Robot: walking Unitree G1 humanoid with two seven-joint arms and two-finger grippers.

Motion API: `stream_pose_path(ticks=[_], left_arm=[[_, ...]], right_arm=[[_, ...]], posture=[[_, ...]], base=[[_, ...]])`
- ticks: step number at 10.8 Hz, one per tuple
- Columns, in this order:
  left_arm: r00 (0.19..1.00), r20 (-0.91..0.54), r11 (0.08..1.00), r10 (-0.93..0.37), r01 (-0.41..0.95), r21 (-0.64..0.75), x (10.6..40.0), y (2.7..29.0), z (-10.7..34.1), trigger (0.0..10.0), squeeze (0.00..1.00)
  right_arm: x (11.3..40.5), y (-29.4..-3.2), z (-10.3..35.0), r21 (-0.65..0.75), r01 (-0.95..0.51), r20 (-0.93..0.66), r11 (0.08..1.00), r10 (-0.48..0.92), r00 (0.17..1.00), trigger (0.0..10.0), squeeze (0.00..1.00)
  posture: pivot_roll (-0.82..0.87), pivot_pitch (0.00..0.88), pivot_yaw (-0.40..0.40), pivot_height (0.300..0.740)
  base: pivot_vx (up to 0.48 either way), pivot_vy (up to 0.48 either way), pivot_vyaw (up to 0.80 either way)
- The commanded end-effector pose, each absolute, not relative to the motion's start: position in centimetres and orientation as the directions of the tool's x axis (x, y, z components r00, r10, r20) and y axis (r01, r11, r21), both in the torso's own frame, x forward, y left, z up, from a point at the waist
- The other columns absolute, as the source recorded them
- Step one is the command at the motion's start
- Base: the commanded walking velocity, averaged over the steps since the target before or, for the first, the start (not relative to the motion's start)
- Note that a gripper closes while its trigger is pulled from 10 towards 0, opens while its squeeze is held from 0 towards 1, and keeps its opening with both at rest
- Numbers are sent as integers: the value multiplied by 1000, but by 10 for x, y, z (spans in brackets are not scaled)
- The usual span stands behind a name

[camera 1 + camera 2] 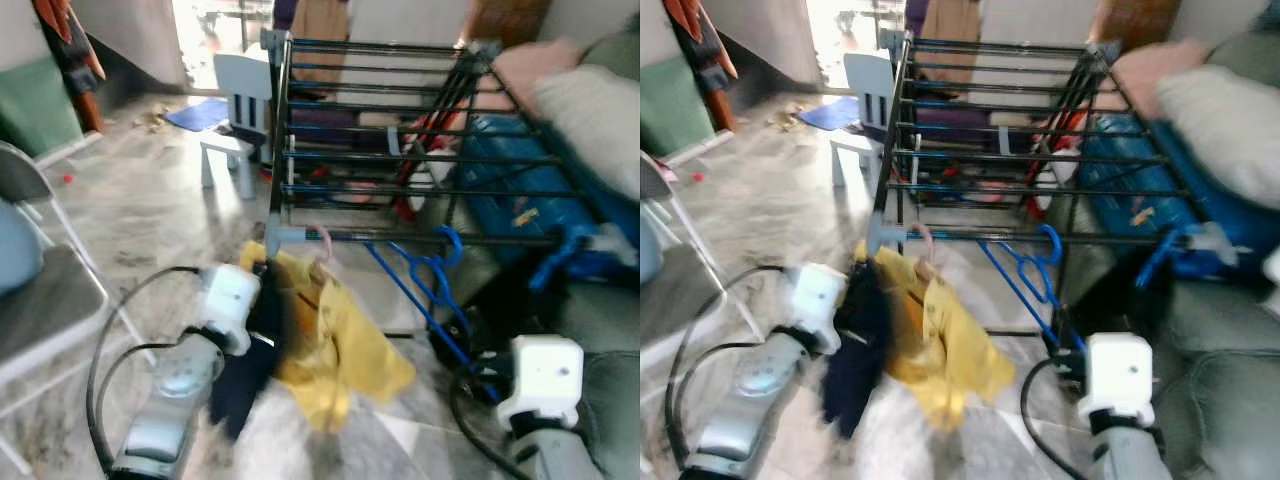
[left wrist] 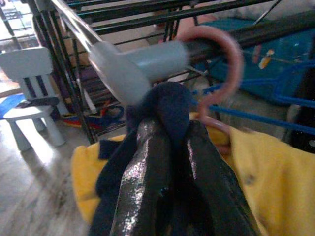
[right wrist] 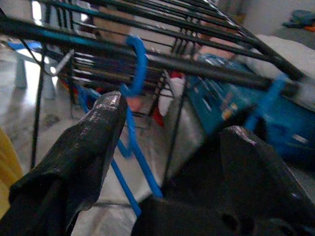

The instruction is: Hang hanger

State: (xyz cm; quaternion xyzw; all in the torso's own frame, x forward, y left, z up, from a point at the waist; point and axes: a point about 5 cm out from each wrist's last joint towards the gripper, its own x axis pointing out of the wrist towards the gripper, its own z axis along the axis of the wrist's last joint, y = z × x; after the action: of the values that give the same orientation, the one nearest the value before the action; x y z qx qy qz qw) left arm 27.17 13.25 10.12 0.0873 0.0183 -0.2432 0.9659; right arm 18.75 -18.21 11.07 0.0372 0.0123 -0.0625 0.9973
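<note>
Beneath the drying rack's [image 1: 400,130] front rail, the pink hanger [image 1: 322,243] with its yellow shirt [image 1: 330,335] hooks on, just ahead of the left end effector [image 1: 262,310]. Left wrist view: fingers [image 2: 147,167] clamped on dark cloth [image 2: 167,105], hook curling over the rail. Right wrist view: right end effector [image 3: 167,157] spread apart near a blue hanger [image 3: 135,73].

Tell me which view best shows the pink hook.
The left wrist view: the pink hook shows large, curled over the rack rail, above the left gripper shut on dark cloth. Both eye views show it small and blurred; the right wrist view shows a blue hanger.
</note>
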Motion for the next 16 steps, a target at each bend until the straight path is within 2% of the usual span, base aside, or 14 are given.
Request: stream_pose_path(ticks=[1,3,4,7,9,10,12,13,16], left_arm=[[898,-38,882,-439,439,172,275,142,112,10000,0],[903,-49,886,-426,428,178,274,144,111,10000,0],[903,-51,885,-427,429,179,274,144,110,10000,0],[901,-62,883,-430,434,180,273,144,109,10000,0],[899,-77,880,-430,437,184,274,144,108,10000,0],[898,-90,880,-430,439,182,274,144,106,10000,0],[895,-100,877,-435,446,179,275,143,105,10000,0],[893,-108,875,-438,451,176,275,143,104,10000,0],[891,-114,874,-440,454,175,275,144,104,10000,0]], right_arm=[[190,-177,116,83,113,-4,990,-113,994,10000,0],[191,-177,115,91,119,-12,989,-119,993,10000,0],[190,-178,115,87,123,-13,989,-123,992,10000,1000],[187,-176,108,49,102,-66,994,-98,993,10000,1000],[181,-182,89,-15,58,-207,998,-60,976,10000,965],[182,-192,84,-66,18,-260,998,-35,965,10000,0],[190,-225,88,-128,-59,-297,990,18,955,10000,0],[200,-242,93,-221,-142,-318,965,66,946,10000,0],[215,-260,95,-223,-289,-368,931,194,909,10000,0]], posture=[[45,0,-43,740],[47,0,-42,740],[46,0,-42,740],[43,0,-38,740],[42,0,-35,740],[38,0,-31,740],[37,0,-25,740],[41,0,-26,740],[53,0,-29,740]], base=[[0,0,0],[0,0,0],[0,0,0],[0,0,0],[0,0,0],[0,0,0],[0,0,0],[0,0,0],[0,0,0]])
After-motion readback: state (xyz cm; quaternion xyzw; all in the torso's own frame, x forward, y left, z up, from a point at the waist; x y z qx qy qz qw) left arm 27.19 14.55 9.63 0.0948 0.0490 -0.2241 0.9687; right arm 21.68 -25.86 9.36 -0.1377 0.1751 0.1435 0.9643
